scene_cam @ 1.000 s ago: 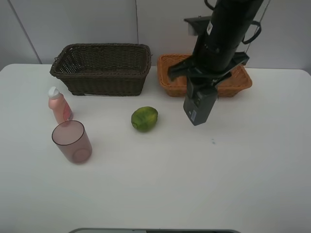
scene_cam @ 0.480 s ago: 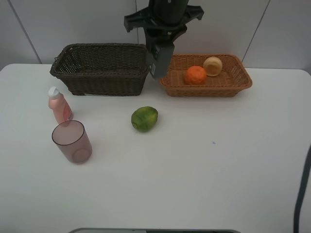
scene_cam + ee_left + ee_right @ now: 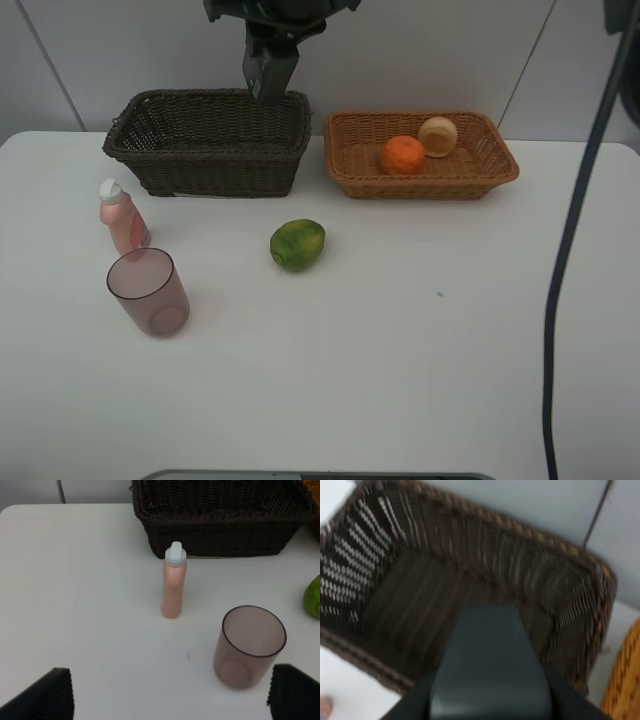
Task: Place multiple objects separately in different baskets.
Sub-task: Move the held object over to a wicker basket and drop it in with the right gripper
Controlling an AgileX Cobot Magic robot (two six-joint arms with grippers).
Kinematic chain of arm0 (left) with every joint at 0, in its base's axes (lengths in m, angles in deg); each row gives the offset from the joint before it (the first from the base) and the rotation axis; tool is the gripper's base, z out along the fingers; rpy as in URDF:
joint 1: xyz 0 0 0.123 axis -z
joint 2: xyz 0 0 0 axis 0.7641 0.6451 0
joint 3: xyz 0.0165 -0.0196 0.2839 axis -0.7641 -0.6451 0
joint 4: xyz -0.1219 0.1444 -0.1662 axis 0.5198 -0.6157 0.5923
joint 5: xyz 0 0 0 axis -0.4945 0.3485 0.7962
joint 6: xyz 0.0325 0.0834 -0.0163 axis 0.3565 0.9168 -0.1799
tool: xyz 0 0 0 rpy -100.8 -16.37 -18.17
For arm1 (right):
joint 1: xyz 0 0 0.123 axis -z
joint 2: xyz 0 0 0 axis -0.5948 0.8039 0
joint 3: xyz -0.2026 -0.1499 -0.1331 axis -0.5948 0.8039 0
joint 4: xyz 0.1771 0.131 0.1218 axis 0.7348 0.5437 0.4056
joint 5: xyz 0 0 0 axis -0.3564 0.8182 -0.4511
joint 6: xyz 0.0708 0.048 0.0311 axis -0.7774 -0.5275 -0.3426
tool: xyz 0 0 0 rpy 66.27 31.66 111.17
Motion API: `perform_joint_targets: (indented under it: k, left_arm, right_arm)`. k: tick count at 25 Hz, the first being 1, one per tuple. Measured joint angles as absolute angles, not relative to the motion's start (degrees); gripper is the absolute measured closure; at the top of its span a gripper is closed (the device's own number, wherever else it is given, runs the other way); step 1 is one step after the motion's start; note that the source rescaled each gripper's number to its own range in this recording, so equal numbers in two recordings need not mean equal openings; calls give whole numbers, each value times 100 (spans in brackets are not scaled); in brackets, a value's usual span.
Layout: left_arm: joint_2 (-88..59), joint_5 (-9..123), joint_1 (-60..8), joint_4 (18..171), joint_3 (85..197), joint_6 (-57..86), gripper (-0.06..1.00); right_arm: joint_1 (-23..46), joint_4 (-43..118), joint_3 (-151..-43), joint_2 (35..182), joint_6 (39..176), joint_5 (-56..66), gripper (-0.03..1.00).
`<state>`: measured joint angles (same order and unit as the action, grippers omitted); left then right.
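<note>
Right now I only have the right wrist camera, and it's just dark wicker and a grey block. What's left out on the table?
Observer: Three things: a green fruit, a pink bottle and a mauve cup, all in front of the dark basket.
Operator: Anything in the other basket?
Observer: The tan basket holds an orange and a peach-like fruit, close together.
Operator: And the left hand?
Observer: The left hand is open and empty, above the table near the cup and pink bottle.
</note>
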<state>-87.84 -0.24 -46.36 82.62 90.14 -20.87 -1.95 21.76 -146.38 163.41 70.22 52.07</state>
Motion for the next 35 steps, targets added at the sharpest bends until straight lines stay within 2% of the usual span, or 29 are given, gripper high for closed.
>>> perform_joint_targets:
  k: [18,35]
  left_arm:
    - [-8784,-24,-4636,8262,9014,-2087,-6]
    - [-8784,-24,-4636,8262,9014,-2087,-6]
  right_arm:
    - [-195,2121,-14638,17484,7022,3062,96]
    - [-195,2126,-14613,17891,7022,2955,95]
